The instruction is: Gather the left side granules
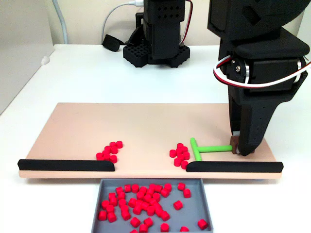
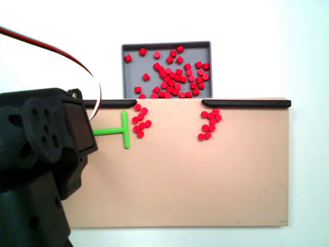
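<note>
Two red piles on board; my gripper (image 1: pixel 239 145) clamps the green pusher (image 1: pixel 206 148) stem, crossbar just short of granules (image 1: pixel 180 155) at 9 o'clock; next, sweep them toward tray (image 1: pixel 97 204).

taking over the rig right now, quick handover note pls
End effector: down on the board, shut on the stem end of the green T-shaped plastic pusher.
Two loose clusters of small red cylindrical granules on the tan board: one just beside the pusher's crossbar, one further along; each lies beside a long black strip.
Done: many granules already in the grey tray.
Left: push both clusters through the gap into the tray.
</note>
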You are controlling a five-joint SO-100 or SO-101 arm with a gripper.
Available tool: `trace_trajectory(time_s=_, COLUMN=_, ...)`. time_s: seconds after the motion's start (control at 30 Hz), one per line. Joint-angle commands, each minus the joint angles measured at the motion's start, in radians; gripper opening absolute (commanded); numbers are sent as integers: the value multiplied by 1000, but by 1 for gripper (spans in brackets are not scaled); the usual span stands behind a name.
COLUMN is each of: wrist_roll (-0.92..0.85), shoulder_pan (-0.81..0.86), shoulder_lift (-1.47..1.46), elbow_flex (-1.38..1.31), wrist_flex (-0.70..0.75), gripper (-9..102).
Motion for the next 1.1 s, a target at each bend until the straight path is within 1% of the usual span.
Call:
trace_trajectory(time_s=0.0, wrist_roll=-14, shoulder_pan=17, shoulder_lift=-2, elbow_flex=-29, wrist_flex=2, gripper=0)
trace_trajectory(time_s=1.07, wrist_roll=-87, shoulder_pan=81, shoulder_lift=-20, elbow_flex=-29, wrist_flex=2, gripper=0)
